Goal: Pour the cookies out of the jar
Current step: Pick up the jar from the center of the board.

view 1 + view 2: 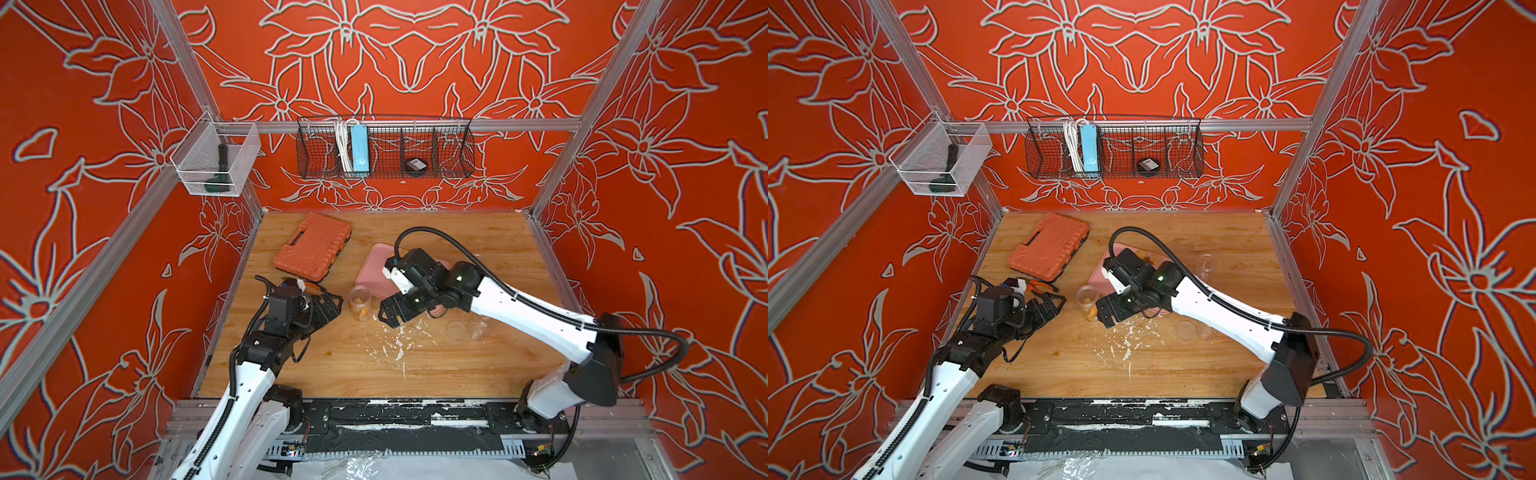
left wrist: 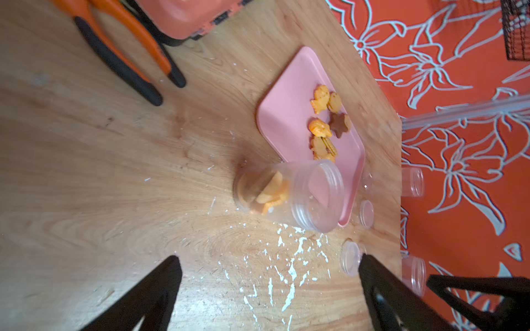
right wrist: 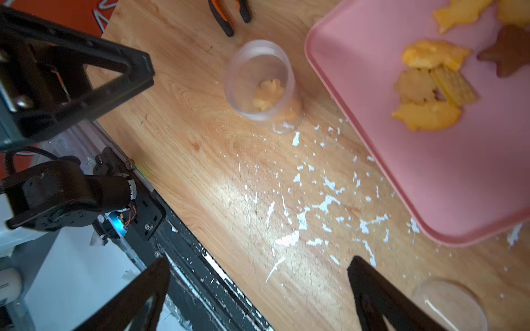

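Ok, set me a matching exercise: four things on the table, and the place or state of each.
Things:
1. jar
2. star cookie
3. pliers
4. tool case

Descriptions:
A. all orange, closed
B. lying on the pink tray
C. upright, open, a few cookies inside
D. black and orange handles, lying flat

Pairs: 1-C, 2-B, 3-D, 4-A

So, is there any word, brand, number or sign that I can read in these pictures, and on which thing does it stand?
No text can be read in any view.
White label on the small black box in the wire basket: too small to read.
Blue power strip, orange tool case, jar, pink tray: no print shows.
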Controlling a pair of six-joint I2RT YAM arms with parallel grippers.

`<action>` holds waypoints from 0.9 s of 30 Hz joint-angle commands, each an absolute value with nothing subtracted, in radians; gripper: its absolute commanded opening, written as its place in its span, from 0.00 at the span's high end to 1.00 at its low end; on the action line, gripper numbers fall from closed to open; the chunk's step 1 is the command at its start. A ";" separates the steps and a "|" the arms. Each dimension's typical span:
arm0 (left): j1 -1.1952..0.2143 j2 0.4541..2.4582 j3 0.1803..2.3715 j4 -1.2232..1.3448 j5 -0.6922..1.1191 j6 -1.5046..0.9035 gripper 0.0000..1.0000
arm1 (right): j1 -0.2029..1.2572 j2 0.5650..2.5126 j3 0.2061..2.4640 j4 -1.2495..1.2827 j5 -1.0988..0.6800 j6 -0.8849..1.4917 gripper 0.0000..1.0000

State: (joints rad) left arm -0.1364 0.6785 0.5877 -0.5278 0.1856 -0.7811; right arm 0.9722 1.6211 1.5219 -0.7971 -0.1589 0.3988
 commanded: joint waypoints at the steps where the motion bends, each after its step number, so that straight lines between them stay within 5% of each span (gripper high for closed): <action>1: -0.130 0.645 0.573 -0.616 0.060 -0.883 0.03 | 1.010 1.706 1.617 -0.795 -0.065 0.339 0.01; 13: -0.130 0.621 0.551 -0.703 -0.041 -0.913 0.02 | 1.061 2.061 1.974 -0.964 0.082 0.288 0.01; 27: -0.130 0.621 0.549 -0.667 -0.002 -0.870 0.02 | 1.060 2.244 2.127 -1.025 0.126 0.307 0.06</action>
State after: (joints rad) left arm -0.1364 0.6304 0.5449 -0.6655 0.0055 -0.8829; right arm 1.0561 2.2059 2.0792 -0.9787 0.1032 0.3088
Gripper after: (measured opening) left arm 0.977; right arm 0.951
